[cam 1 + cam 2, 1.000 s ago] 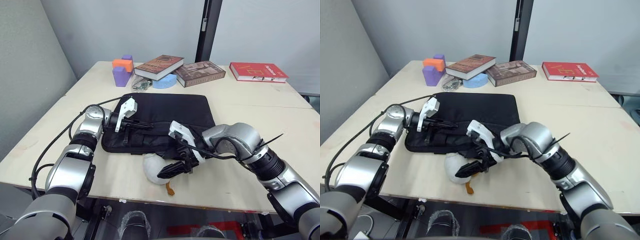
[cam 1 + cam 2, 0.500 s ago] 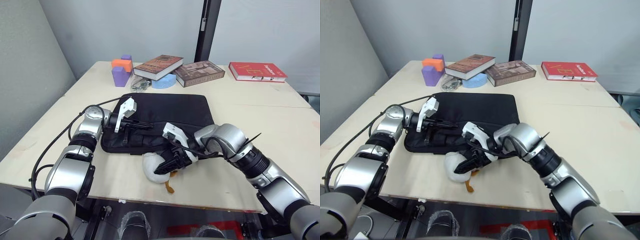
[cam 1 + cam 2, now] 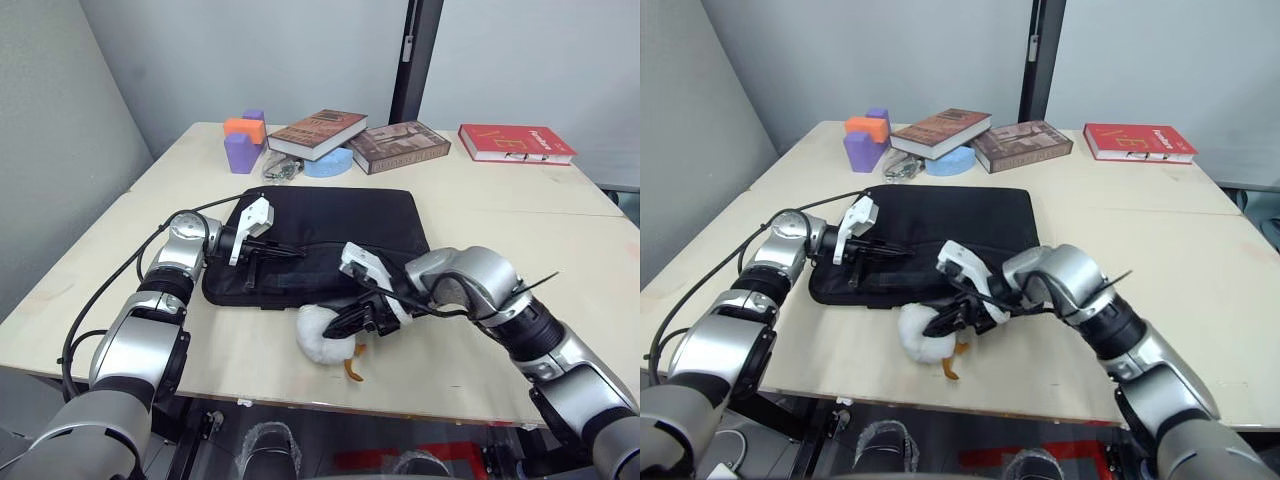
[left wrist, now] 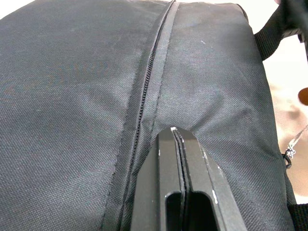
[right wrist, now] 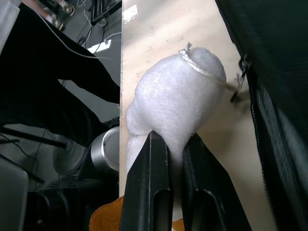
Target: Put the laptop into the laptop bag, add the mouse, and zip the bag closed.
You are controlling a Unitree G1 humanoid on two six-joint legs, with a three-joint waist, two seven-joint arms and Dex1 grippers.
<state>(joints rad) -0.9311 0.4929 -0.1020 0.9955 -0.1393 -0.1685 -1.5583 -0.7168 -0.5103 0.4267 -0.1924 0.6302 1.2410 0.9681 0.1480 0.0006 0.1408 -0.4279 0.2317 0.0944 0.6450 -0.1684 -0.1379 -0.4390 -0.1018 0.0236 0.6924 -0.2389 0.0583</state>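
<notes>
One laptop bag (image 3: 330, 235) flat, crosswise

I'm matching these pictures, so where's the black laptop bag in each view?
Left eye view: laptop bag, middle, lying flat.
Right eye view: just left of middle.
Left wrist view: its fabric and zip.
Right wrist view: dark fabric beside the white plush toy.
Shared landmark: that toy, at its near edge.

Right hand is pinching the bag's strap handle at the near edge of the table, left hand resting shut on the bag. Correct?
Not quite. The right hand is pinching the white plush toy, not a strap handle; the right wrist view shows its fingers squeezing the fluffy white body beside the laptop bag. The rest holds: the toy sits at the table's near edge, and the left hand rests shut on the bag.
</notes>
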